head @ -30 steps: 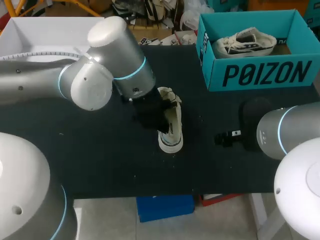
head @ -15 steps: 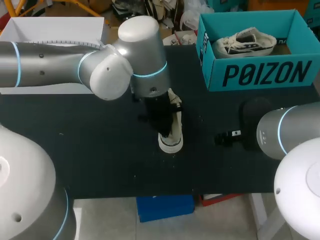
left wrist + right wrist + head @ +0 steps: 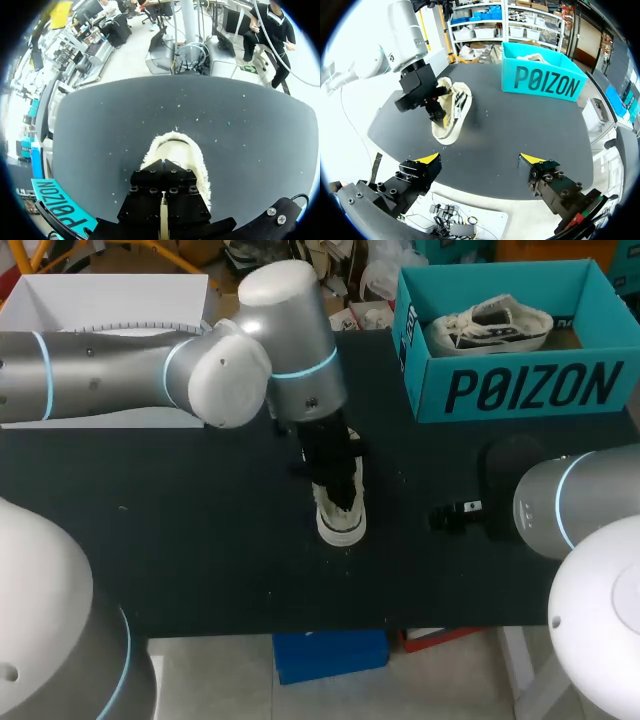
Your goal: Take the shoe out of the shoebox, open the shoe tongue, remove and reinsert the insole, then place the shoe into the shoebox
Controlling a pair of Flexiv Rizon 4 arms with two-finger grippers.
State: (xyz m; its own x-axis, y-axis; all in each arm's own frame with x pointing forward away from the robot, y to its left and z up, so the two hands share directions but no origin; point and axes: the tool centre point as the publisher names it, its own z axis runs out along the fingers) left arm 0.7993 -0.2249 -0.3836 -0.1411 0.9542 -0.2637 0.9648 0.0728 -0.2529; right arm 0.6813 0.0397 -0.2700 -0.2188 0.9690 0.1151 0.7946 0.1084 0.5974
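A cream shoe (image 3: 343, 522) stands on the black table, heel toward the front edge. My left gripper (image 3: 334, 490) comes down from above with its tips inside the shoe's opening, fingers shut; whether they pinch anything inside is hidden. In the left wrist view the black fingers (image 3: 163, 186) press together over the fleecy shoe (image 3: 172, 142). The right wrist view shows that gripper (image 3: 439, 115) sunk in the shoe (image 3: 451, 120). My right gripper (image 3: 480, 159) hangs open and empty over the table's front edge.
The teal shoebox (image 3: 520, 390) (image 3: 545, 82) stands at the back right with a second shoe (image 3: 490, 325) inside; it also shows ahead of my right gripper. A white box (image 3: 100, 300) sits at the back left.
My left arm swung right over the shoe, and its gripper went from the shoe's left side to pointing down into the opening. The right arm stayed put.
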